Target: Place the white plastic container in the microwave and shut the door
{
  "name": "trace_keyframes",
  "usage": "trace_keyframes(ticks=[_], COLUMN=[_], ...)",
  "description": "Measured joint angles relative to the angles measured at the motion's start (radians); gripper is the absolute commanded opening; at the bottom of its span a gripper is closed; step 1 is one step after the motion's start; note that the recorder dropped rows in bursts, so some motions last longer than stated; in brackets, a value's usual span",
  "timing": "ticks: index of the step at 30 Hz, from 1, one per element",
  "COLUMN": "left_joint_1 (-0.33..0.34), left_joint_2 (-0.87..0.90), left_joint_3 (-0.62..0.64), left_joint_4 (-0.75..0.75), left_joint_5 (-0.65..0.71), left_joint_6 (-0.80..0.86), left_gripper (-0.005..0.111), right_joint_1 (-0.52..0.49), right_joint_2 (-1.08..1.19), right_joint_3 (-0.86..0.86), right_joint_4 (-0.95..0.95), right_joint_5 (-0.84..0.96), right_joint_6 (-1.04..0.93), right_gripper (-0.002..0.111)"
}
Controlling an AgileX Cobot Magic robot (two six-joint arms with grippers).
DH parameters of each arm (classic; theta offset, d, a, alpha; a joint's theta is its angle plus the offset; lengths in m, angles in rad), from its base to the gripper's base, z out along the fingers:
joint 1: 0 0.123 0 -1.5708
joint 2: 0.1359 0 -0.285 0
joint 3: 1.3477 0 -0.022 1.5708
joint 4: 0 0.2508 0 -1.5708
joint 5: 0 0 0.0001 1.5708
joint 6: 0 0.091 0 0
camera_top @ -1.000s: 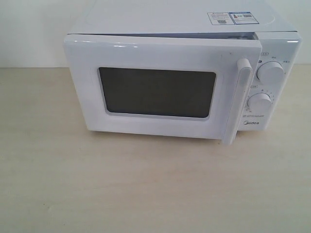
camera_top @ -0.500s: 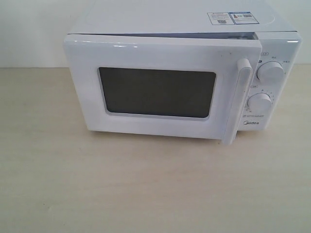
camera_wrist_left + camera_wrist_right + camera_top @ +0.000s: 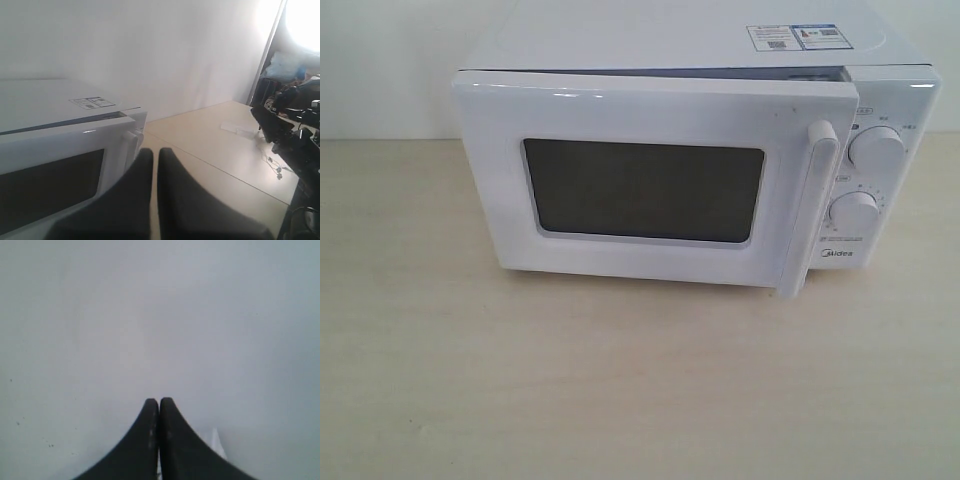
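We could not see the translucent white rectangular plastic container anywhere; if it sat inside the white countertop microwave (image 3: pixel 680 40), the dark window hid it. The white door (image 3: pixel 640 110) stood slightly ajar, its long vertical white handle (image 3: pixel 810 210) out from the microwave's front, beside the two round dials (image 3: pixel 877 148). The left gripper (image 3: pixel 155 165), black fingers pressed together and empty, hovered before the microwave with the handle just ahead, so we judged it the nearer arm for the push. The right gripper (image 3: pixel 159 402), likewise clenched on nothing, faced only a blank pale surface. We saw nothing in the door's way.
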Motion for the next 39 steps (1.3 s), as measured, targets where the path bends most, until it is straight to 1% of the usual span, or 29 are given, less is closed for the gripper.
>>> trace_keyframes(ticks=[2, 5, 8, 10, 14, 17, 21, 24, 26, 29, 32, 37, 39], left_joint_1=[0.000, 0.000, 0.000, 0.000, 0.000, 0.000, 0.000, 0.000, 0.000, 0.000, 0.000, 0.000, 0.000], left_joint_2=[0.000, 0.000, 0.000, 0.000, 0.000, 0.000, 0.000, 0.000, 0.000, 0.000, 0.000, 0.000, 0.000], left_joint_3=[0.000, 0.000, 0.000, 0.000, 0.000, 0.000, 0.000, 0.000, 0.000, 0.000, 0.000, 0.000, 0.000], left_joint_4=[0.000, 0.000, 0.000, 0.000, -0.013, -0.014, -0.017, -0.017, -0.017, -0.017, -0.017, -0.017, -0.017], left_joint_5=[0.000, 0.000, 0.001, 0.001, 0.001, 0.001, 0.001, 0.001, 0.001, 0.001, 0.001, 0.001, 0.001], left_joint_6=[0.000, 0.000, 0.000, 0.000, 0.000, 0.000, 0.000, 0.000, 0.000, 0.000, 0.000, 0.000, 0.000], left_gripper=[0.004, 0.004, 0.004, 0.004, 0.004, 0.004, 0.004, 0.004, 0.004, 0.004, 0.004, 0.004, 0.004], right_joint_1=[0.000, 0.000, 0.000, 0.000, 0.000, 0.027, 0.076, 0.099, 0.105, 0.107, 0.107, 0.107, 0.107], right_joint_2=[0.000, -0.002, 0.005, 0.035, 0.160, 0.265, 0.396, 0.478, 0.518, 0.575, 0.651, 0.776, 0.812], right_joint_3=[-0.042, -0.182, -0.352, -0.462, -0.639, -0.689, -0.694, -0.694, -0.696, -0.696, -0.698, -0.698, -0.698], right_joint_4=[-0.003, -0.018, -0.035, -0.035, -0.006, 0.061, 0.201, 0.291, 0.349, 0.485, 0.659, 0.951, 1.043], right_joint_5=[0.022, 0.132, 0.348, 0.505, 0.855, 1.078, 1.244, 1.271, 1.225, 1.138, 1.089, 1.081, 1.047], right_joint_6=[0.021, 0.034, 0.044, 0.011, -0.182, -0.286, -0.312, -0.312, -0.314, -0.350, -0.551, -0.911, -1.006], right_gripper=[0.000, 0.000, 0.000, 0.000, 0.000, 0.000, 0.000, 0.000, 0.000, 0.000, 0.000, 0.000, 0.000])
